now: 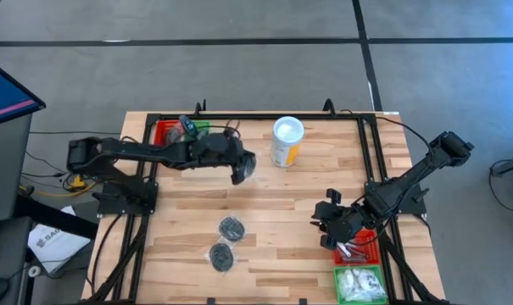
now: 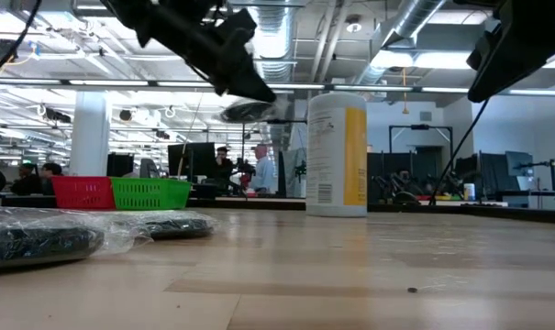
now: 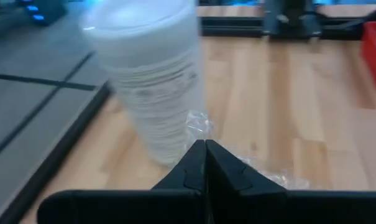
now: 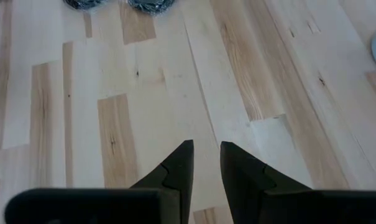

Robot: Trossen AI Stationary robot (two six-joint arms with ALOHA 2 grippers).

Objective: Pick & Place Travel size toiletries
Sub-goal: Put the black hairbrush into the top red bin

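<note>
Toiletries sort part done: two wrapped pucks left on worktop [image 1: 188, 254]

Left gripper [image 1: 239, 174], fingers pinched on clear wrap of a puck, hangs at 11 o'clock by yellow canister [image 1: 287, 141]. Right gripper [image 1: 328, 222], fingers narrow & empty, at 4 o'clock beside red bin [image 1: 370, 240], green bin [image 1: 361, 285], both w/ items. Pucks [image 1: 230, 227], [image 1: 221, 256] lie at 6 o'clock

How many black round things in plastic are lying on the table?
2. One wrapped puck lies near the table's middle, the other wrapped puck just beside it, nearer the front edge. More may be hidden under the arms or in the baskets.
</note>
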